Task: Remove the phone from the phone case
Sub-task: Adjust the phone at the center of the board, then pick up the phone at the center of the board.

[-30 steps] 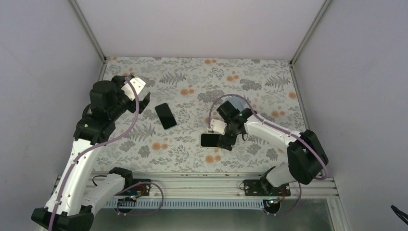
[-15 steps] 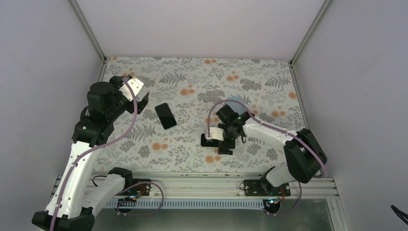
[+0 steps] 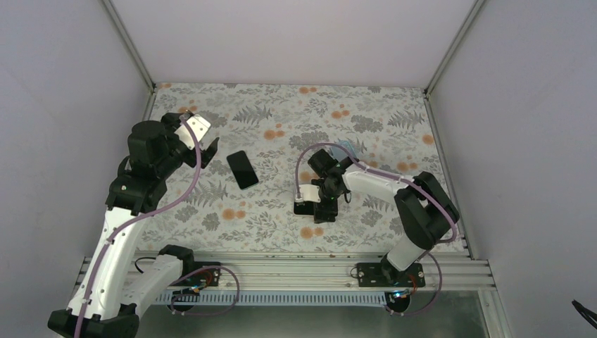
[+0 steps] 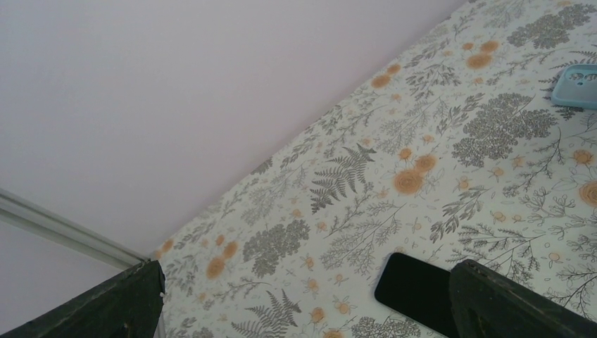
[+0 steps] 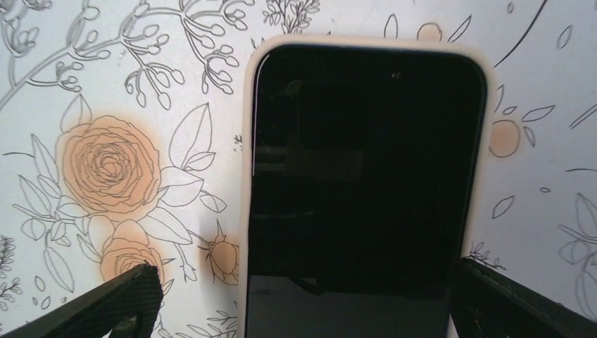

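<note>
The cased phone (image 5: 362, 190) has a dark, reflective black glass screen. Its cream case (image 5: 247, 141) has rounded corners, and the rim shows along the top and both sides. The unit lies flat, screen up, on the floral table (image 5: 105, 70), near the front and just right of centre. It sits directly beneath the right fingers (image 5: 116, 306), which are spread wide to either side and grip nothing. A second, bare black phone (image 3: 243, 170) lies left of centre. A pale blue case (image 4: 577, 86) lies farther back. The left fingers (image 4: 105, 303) hang above the table, spread wide and empty.
</note>
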`<state>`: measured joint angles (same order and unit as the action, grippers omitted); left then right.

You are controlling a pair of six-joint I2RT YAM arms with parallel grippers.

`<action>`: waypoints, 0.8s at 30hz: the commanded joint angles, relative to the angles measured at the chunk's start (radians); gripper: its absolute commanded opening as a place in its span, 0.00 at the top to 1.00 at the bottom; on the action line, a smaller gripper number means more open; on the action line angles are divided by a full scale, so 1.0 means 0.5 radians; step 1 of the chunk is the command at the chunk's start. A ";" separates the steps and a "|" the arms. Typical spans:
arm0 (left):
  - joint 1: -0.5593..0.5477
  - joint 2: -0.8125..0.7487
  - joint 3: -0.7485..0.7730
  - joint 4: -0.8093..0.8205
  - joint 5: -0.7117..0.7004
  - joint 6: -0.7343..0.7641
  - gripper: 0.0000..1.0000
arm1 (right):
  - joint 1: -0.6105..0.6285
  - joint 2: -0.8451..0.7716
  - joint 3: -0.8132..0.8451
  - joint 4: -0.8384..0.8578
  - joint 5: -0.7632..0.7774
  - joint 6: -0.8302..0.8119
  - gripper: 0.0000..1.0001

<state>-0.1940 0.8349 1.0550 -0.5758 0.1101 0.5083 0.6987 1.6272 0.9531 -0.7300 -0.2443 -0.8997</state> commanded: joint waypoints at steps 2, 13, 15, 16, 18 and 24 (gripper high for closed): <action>0.016 -0.013 -0.028 0.035 0.043 0.002 0.00 | -0.056 0.056 0.131 -0.086 -0.099 -0.092 0.00; 0.017 0.011 -0.018 0.035 0.067 0.008 0.00 | -0.212 0.184 0.282 -0.325 -0.260 -0.177 0.00; 0.015 0.008 -0.018 0.032 0.074 0.008 0.00 | -0.233 0.225 0.308 -0.414 -0.331 -0.212 0.00; 0.016 0.007 -0.018 0.030 0.079 0.008 0.00 | -0.238 0.241 0.329 -0.445 -0.352 -0.217 0.00; 0.017 0.006 -0.015 0.025 0.083 0.008 0.00 | -0.248 0.273 0.345 -0.480 -0.370 -0.212 0.00; 0.014 0.005 -0.012 0.026 0.094 0.008 0.00 | -0.257 0.285 0.312 -0.441 -0.351 -0.165 0.00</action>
<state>-0.1917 0.8444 1.0470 -0.5732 0.1364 0.5087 0.5797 1.7592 1.1004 -0.9260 -0.3882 -0.9775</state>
